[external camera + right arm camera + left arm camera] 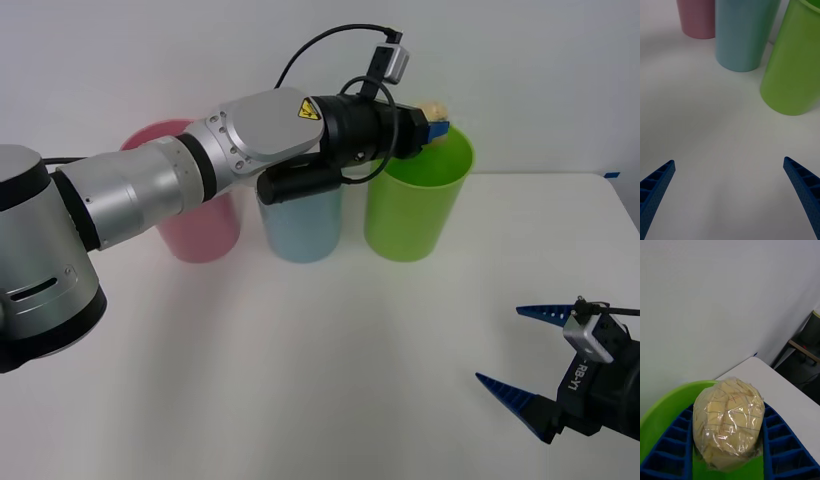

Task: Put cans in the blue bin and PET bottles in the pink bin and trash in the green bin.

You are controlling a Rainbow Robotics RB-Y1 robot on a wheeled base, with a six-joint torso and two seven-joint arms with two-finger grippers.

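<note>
Wrinkly, glossy film-wrapped trash (729,419); smooth matt plastic green bin (415,205).

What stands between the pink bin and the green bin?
The blue bin stands between the pink bin and the green bin, as the front view shows.

Three smooth cup-shaped bins stand upright in a row at the table's rear: pink bin (200,215) at left, blue bin (300,225) in the middle, green bin (415,205) at right. The trash (728,418), a wrinkly pale yellow lump in clear wrap, is held above the green bin's open mouth.
</note>
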